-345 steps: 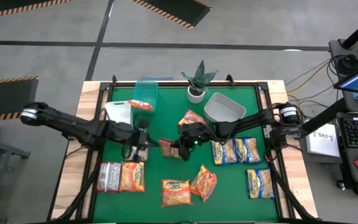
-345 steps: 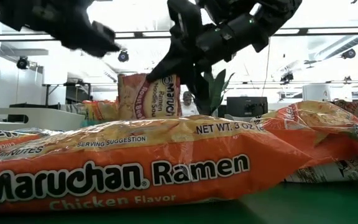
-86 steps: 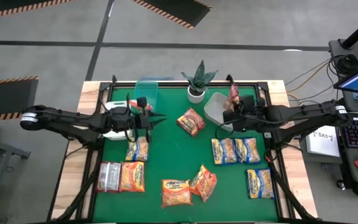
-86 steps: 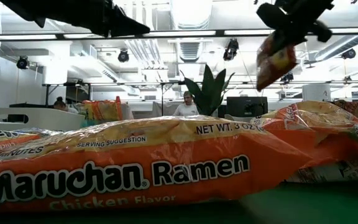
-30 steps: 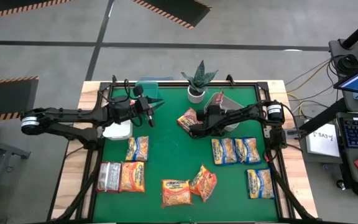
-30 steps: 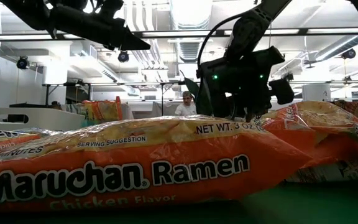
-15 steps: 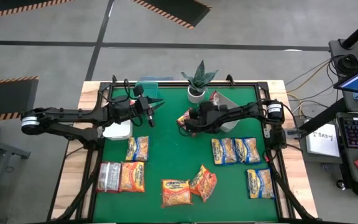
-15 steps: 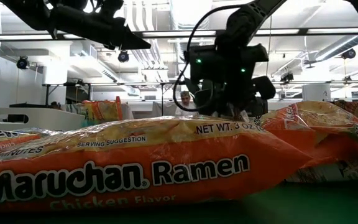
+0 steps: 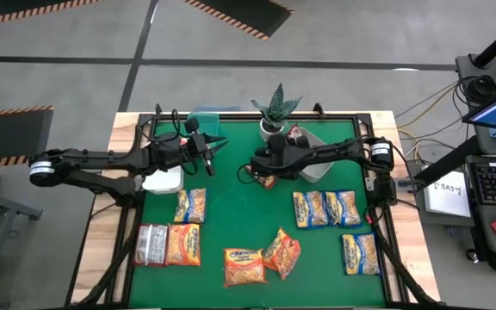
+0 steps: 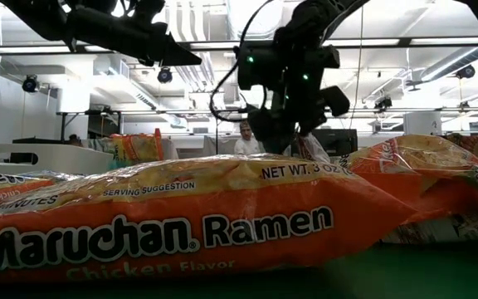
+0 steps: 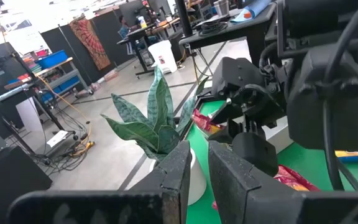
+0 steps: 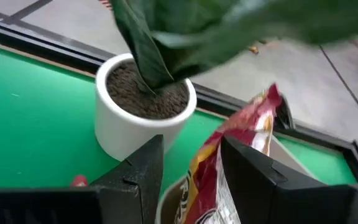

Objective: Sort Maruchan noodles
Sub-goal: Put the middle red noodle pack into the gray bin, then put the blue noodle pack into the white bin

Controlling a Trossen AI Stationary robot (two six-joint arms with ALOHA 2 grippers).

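Note:
Several Maruchan packets lie flat on the green mat: a yellow-and-blue one (image 9: 191,205), a silvery one (image 9: 151,244), orange ones (image 9: 244,265) and a yellow-and-blue pair (image 9: 327,208). A red packet (image 9: 294,135) (image 12: 247,134) stands on end in the grey bin (image 9: 317,139), leaning on its rim. Another red packet (image 9: 268,178) lies on the mat, mostly hidden under my right gripper (image 9: 261,166) (image 12: 191,165), which is open above it; I cannot tell whether it touches. My left gripper (image 9: 212,144) (image 11: 199,168) hovers by the teal bin (image 9: 201,126), its fingers nearly together, holding nothing.
A potted plant (image 9: 275,110) in a white pot (image 12: 143,115) stands at the far edge, close to the grey bin and my right gripper. A white bin (image 9: 164,178) sits under my left arm. In the low view an orange packet (image 10: 181,224) fills the foreground.
My right gripper has moved from the middle of the mat toward the table's far edge, turning as it went, and now stands over the red packet on the mat, covering most of it. The red packet in the bin has been put there since.

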